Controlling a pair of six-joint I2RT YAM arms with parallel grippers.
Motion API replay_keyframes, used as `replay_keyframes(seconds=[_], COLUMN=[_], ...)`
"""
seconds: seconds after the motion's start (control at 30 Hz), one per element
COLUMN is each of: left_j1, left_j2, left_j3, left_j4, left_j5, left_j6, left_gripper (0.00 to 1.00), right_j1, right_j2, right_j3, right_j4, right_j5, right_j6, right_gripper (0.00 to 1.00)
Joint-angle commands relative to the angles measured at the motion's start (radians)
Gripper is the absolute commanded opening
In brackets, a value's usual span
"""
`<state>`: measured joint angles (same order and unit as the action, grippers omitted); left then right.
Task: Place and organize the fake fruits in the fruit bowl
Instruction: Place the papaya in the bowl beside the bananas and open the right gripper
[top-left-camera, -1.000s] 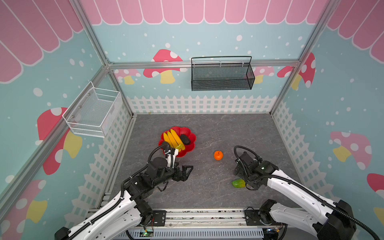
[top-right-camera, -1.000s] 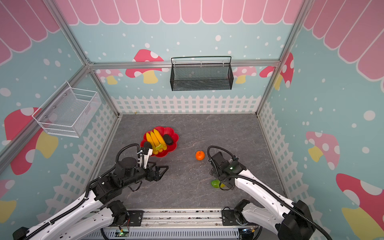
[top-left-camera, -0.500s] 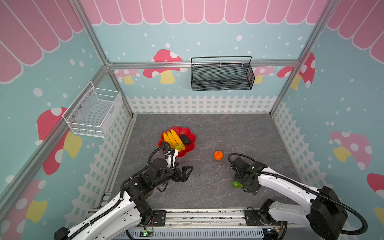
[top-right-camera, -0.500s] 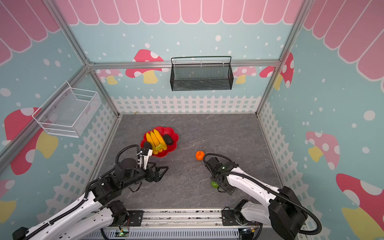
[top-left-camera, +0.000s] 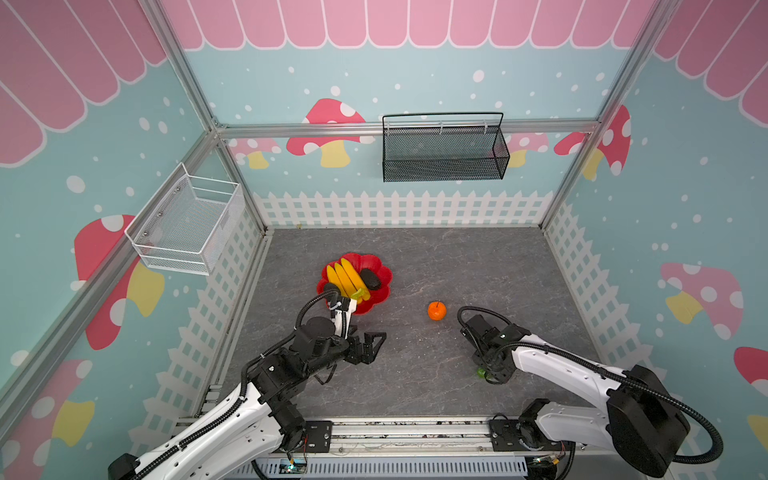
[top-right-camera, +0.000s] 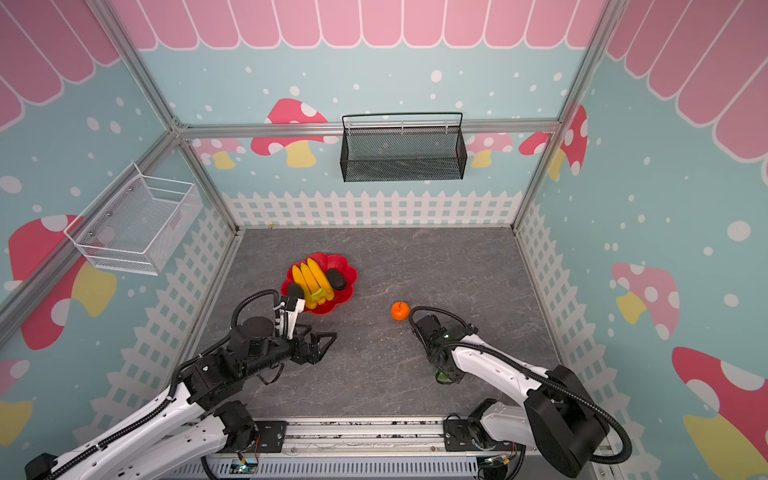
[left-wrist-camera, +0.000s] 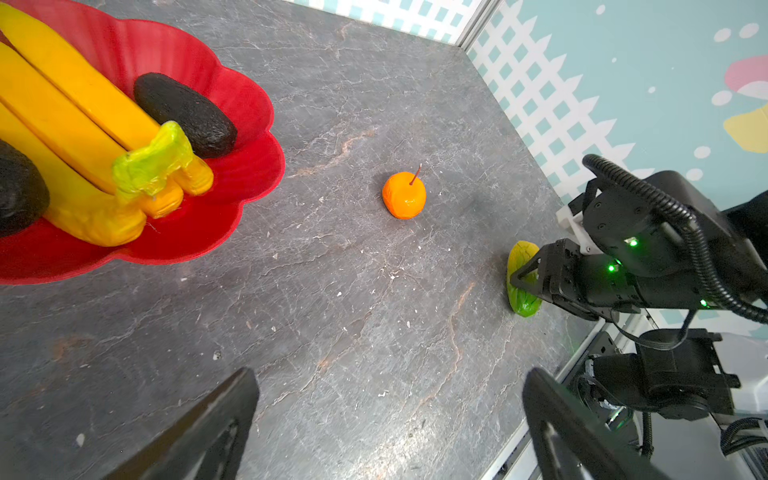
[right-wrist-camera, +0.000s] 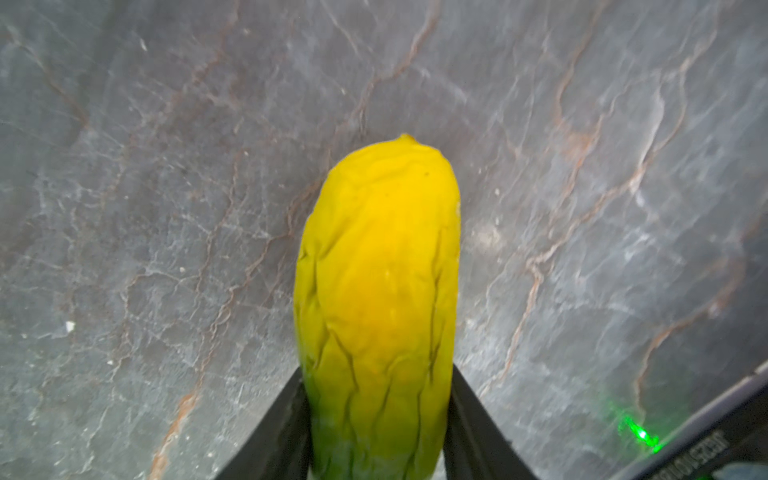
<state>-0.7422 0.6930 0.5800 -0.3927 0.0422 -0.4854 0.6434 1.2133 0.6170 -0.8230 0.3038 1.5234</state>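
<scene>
While the right claw (right-wrist-camera: 377, 374) grips the green-yellow fruit (right-wrist-camera: 378, 257) by both sides on the table (right-wrist-camera: 145, 166), the left claw (left-wrist-camera: 390, 376) hangs spread wide and empty. Ahead of it lies the orange (left-wrist-camera: 404, 201), and nearer, to the left, the red bowl (left-wrist-camera: 253, 124) holds the bananas (left-wrist-camera: 83, 95) and two avocados (left-wrist-camera: 185, 114).

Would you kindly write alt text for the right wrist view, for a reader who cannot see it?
A green-yellow oblong fruit fills the centre, its green end clasped between the right gripper's black fingers, with grey veined tabletop behind.
</scene>
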Motion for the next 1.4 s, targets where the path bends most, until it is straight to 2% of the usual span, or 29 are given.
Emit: replay_keyframes(seconds=[0.0, 0.17, 0.27, 0.4, 0.57, 0.7, 1.1, 1.37], left_j1=[-0.005, -0.005, 0.006, 0.083, 0.259, 0.328, 0.358, 0.360], left_j2=[0.001, -0.047, -0.066, -0.059, -0.047, -0.064, -0.076, -0.090], left_j3=[-0.005, 0.016, 0.035, 0.075, 0.103, 0.100, 0.090, 0.087], left_j4=[-0.021, -0.069, -0.101, -0.143, -0.164, -0.166, -0.173, -0.171], left_j5=[-0.024, -0.117, -0.190, -0.229, -0.155, -0.123, -0.113, -0.103], left_j6=[0.018, 0.016, 0.019, 0.022, 0.024, 0.027, 0.034, 0.036], left_gripper=[0.99, 1.00, 1.00, 1.00, 1.00, 1.00, 1.00, 1.00], right_j1=[-0.008, -0.005, 0.005, 0.035, 0.046, 0.062, 0.120, 0.134], right_j2=[-0.037, -0.019, 0.076, 0.281, 0.539, 0.720, 0.909, 0.960], right_j3=[0.035, 0.234, 0.371, 0.570, 0.797, 0.946, 1.096, 1.114], right_j4=[0.009, 0.202, 0.356, 0.496, 0.553, 0.553, 0.541, 0.507], right_j5=[0.085, 0.147, 0.088, -0.025, -0.114, -0.171, -0.203, -0.202], right_j6=[-0.079, -0.470, -0.671, -0.812, -0.864, -0.855, -0.827, -0.806], right_gripper=[0.40, 0.34, 0.33, 0.33, 0.33, 0.33, 0.35, 0.37])
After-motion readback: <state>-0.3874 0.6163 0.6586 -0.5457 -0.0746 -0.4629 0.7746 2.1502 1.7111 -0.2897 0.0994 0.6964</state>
